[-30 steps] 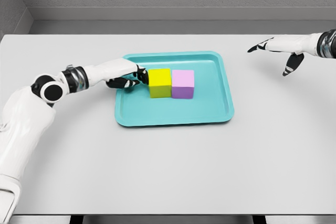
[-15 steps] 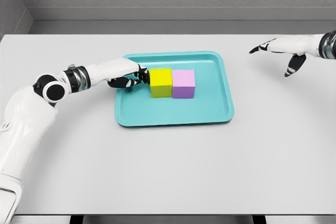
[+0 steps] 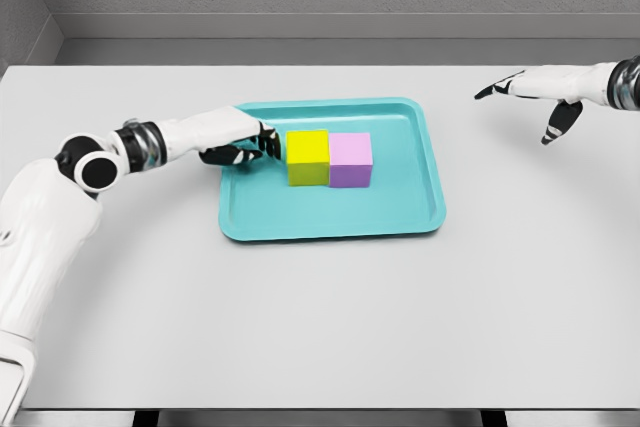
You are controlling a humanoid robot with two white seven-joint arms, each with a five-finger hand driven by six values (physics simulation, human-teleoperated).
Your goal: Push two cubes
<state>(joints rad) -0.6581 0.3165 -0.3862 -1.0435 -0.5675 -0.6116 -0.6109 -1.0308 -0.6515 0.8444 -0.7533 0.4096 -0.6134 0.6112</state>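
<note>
Yellow cube [image 3: 308, 156] and pink cube [image 3: 351, 159] sit touching side by side in the teal tray [image 3: 412, 219]. Left robot hand [image 3: 243, 143], fingers curled and gripping nothing, sits just beside the yellow one. Right robot hand [image 3: 540, 95] hovers loose over the worktop [image 3: 320, 327].

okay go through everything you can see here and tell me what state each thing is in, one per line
yellow cube: upright in the tray, touching the pink cube.
pink cube: upright, right of the yellow one.
teal tray: flat on the table.
left hand: fingers curled, beside the yellow cube's left face.
right hand: open, above the table, holding nothing.
</note>
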